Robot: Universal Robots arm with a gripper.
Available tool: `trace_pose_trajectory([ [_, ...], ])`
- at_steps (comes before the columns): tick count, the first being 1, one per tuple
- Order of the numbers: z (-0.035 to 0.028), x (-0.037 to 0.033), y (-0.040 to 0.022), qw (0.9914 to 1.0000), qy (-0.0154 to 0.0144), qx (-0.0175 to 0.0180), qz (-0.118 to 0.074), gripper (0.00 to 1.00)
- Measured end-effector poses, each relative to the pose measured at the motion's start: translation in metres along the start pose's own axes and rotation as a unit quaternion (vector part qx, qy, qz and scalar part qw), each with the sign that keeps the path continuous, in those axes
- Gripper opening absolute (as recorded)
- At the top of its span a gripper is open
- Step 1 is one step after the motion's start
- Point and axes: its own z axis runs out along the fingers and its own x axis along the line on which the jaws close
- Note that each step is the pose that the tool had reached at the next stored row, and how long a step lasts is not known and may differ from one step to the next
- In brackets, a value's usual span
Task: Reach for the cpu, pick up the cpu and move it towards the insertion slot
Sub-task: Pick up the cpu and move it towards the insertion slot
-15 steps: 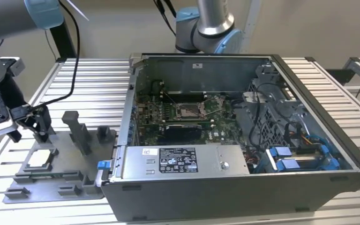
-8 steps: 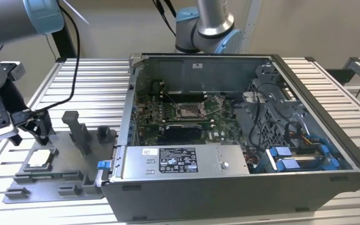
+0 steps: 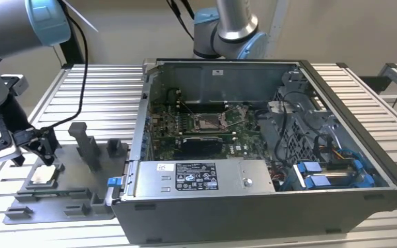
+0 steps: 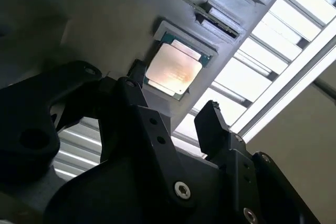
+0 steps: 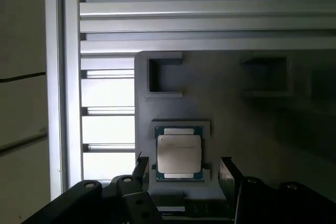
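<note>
In a shallow square nest, the small silver-faced square cpu [image 5: 179, 153] lies flat, held square for pickup by the grey plastic fixture plate [image 5: 241, 114]. Black jaws stand open astride it, seemingly not touching. The silver-framed insertion slot [image 3: 211, 121] sits well apart, inside the open computer case [image 3: 268, 206].

- A robotics lab bench.
- Ribbed silver aluminium table [image 3: 102, 98] carries an open grey metal computer case [image 3: 254, 212].
- Grey plastic fixture plate [image 3: 54, 209] at its 9 o'clock.
- Silver-and-blue robot arm [image 3: 227, 28] at 12 o'clock.
</note>
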Motion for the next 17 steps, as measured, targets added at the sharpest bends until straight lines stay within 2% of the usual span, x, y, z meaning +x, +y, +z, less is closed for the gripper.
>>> trace_pose_trajectory([
  [17,0.0289,0.0008,-0.0018,0.99997,0.0004,0.0001,-0.008,1.00],
])
